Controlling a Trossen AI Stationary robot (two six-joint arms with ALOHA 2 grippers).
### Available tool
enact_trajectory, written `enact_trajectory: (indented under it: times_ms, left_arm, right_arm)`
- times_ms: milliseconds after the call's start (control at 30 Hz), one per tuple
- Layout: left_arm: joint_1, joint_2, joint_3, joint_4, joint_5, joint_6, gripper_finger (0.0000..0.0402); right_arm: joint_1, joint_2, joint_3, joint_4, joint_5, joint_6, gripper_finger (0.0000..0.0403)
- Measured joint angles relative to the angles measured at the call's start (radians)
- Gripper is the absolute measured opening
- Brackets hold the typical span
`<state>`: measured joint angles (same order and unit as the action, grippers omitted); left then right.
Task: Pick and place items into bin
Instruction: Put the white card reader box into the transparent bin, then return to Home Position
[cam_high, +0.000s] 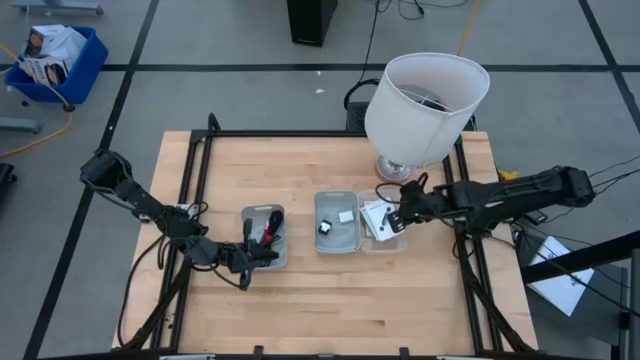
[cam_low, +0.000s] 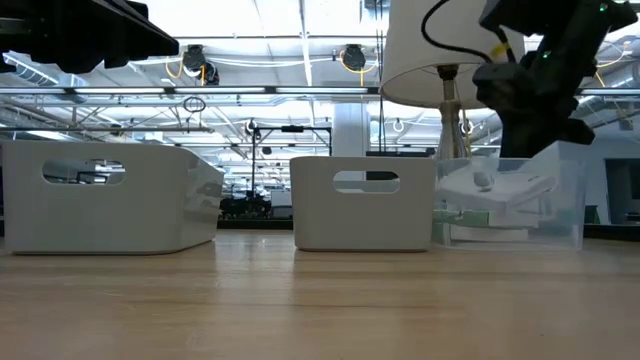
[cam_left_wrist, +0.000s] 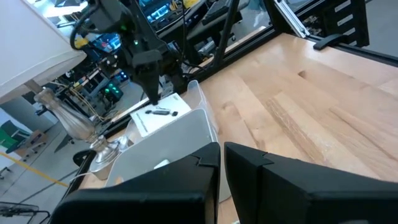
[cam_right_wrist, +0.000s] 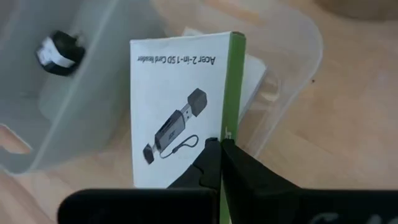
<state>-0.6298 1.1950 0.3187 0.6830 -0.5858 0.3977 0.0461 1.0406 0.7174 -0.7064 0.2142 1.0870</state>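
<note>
My right gripper (cam_right_wrist: 220, 144) pinches the edge of a white card (cam_right_wrist: 180, 112) tight. The card stands on its long side, over the clear bin (cam_high: 380, 225) where more cards (cam_high: 374, 215) lie. My fingers hide its bottom edge. My left gripper (cam_high: 268, 256) is nearly closed over the left bin (cam_high: 250, 215) with the cables (cam_high: 266, 232); I cannot tell if it holds anything.

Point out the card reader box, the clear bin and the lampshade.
card reader box (cam_right_wrist: 180, 106), right wrist view, printed white front.
clear bin (cam_low: 565, 195), low view, near wall.
lampshade (cam_high: 425, 105), high view, outer side.
</note>
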Motion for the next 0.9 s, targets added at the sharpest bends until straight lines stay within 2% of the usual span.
enact_trajectory:
  times_ms: [267,600,800,900]
  left_arm:
    - [0.000,0.000,0.000,0.000,0.000,-0.004,0.0031]
    - [0.000,0.000,0.000,0.000,0.000,-0.003,0.0031]
    - [0.000,0.000,0.000,0.000,0.000,-0.007,0.0031]
    - [-0.001,0.000,0.000,0.001,0.000,-0.033,0.0031]
  right_arm:
    - [-0.008,0.042,0.000,0.014,-0.009,-0.026,0.0006]
    - [-0.008,0.034,0.000,0.035,-0.002,-0.031,0.0069]
    - [-0.007,-0.048,0.007,0.045,0.072,-0.124,0.0097]
    - [0.007,-0.121,0.029,0.071,0.075,-0.254,0.0099]
